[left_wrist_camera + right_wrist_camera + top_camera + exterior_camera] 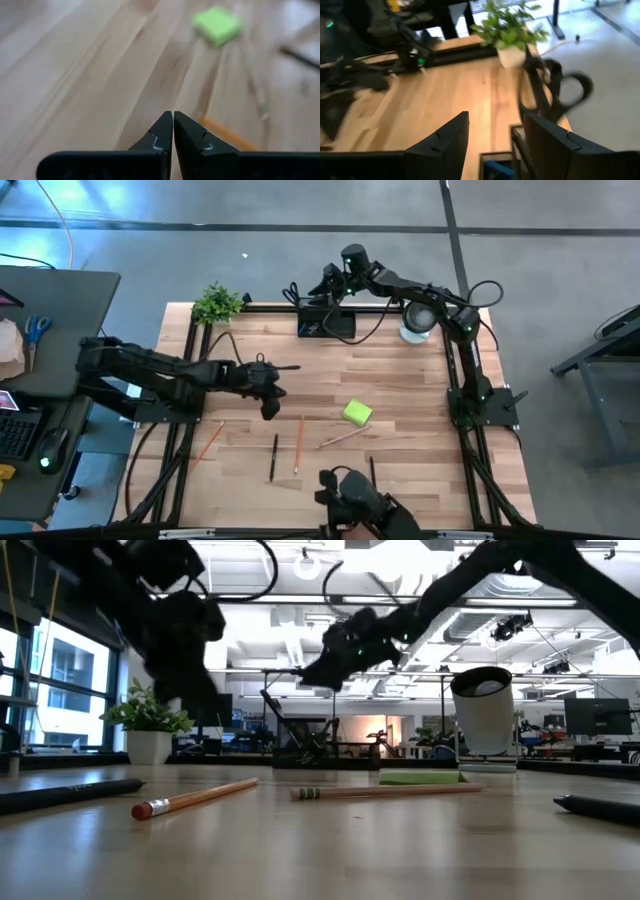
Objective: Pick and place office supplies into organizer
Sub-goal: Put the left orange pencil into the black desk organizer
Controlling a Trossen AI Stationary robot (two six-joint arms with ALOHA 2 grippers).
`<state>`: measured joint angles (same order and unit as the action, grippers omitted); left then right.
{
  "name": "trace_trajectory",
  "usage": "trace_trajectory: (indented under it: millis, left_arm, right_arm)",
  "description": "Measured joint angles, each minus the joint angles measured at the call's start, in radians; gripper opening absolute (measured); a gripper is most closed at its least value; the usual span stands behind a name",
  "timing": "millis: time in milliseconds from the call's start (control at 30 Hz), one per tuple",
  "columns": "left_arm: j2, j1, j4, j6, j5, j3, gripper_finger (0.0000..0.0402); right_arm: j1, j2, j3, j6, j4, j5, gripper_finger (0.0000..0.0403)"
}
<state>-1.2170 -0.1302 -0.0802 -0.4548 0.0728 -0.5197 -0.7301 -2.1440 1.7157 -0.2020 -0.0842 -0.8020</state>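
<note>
The right gripper [490,135], jaws spread, is held over the organizer [326,324]; the black-handled scissors [555,92] stand upright just beyond one finger. The left gripper [173,131], jaws clenched and empty, is nearer the orange pencil [227,140] lying just ahead.

Lime-green sticky-note pad [357,413], pencils [298,443] and black pens [273,456] lie loose, well apart from the black organizer [326,323].

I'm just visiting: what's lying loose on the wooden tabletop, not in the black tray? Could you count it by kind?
Pencils: 3
Black pens: 2
Lime-green sticky-note pad: 1
Total: 6
</note>
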Motion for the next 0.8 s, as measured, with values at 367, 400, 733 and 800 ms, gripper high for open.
trace_trajectory:
  millis: [367, 400, 733, 800]
  left_arm:
    - [-0.048, 0.170, -0.885, -0.380, 0.080, -0.374, 0.0002]
    - [-0.060, 0.186, -0.938, -0.407, 0.062, -0.384, 0.0003]
    - [-0.075, 0.369, -0.853, -0.522, 0.015, -0.289, 0.0017]
    - [-0.075, 0.383, -0.800, -0.525, -0.006, -0.258, 0.0028]
  right_arm:
    - [0.124, 0.136, -0.085, -0.202, -0.215, 0.003, 0.0149]
    - [0.136, 0.142, -0.110, -0.203, -0.215, 0.003, 0.0144]
    - [0.210, 0.419, -0.650, 0.002, 0.384, 0.090, 0.0110]
    - [0.233, 0.506, -0.778, 0.033, 0.498, 0.133, 0.0106]
